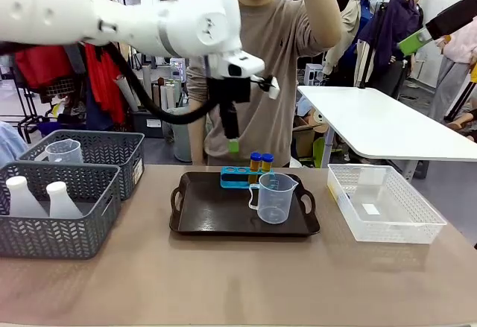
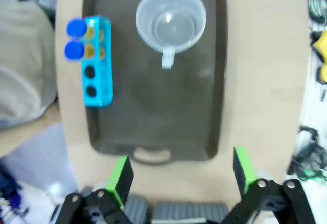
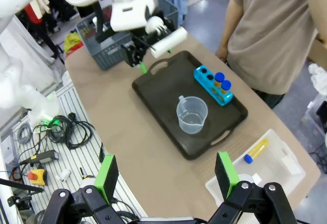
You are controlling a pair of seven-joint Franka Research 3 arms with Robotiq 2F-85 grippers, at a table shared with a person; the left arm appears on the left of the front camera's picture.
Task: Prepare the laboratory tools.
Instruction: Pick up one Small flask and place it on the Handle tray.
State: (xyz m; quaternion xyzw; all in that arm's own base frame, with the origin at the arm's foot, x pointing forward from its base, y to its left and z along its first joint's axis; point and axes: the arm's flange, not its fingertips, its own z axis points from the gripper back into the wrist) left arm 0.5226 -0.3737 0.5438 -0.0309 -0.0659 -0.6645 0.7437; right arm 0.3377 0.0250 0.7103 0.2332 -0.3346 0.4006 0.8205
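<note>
A clear beaker point(image 1: 274, 198) point(image 2: 171, 22) point(image 3: 191, 114) stands on the black tray point(image 1: 209, 211). Behind it sits the blue rack point(image 1: 237, 178) point(image 2: 97, 66) point(image 3: 209, 81), with two blue-capped amber tubes point(image 1: 261, 162) point(image 2: 75, 41) point(image 3: 222, 82) in its holes and two holes free. My left gripper point(image 1: 233, 145) point(image 2: 181, 170) point(image 3: 139, 60) hangs open and empty above the tray's left end. High at the right, my right gripper point(image 1: 414, 41) point(image 3: 166, 175) is also open and holds nothing. Two white flasks point(image 1: 41, 199) stand in the near grey basket point(image 1: 71, 241).
A second beaker point(image 1: 65, 151) sits in the rear grey basket point(image 1: 112, 148). At the right, a white mesh basket point(image 1: 384, 226) point(image 3: 225, 183) holds a blue-capped tube point(image 3: 255, 151). A person point(image 1: 276, 81) stands close behind the tray. Cables point(image 3: 71, 132) lie below the table's edge.
</note>
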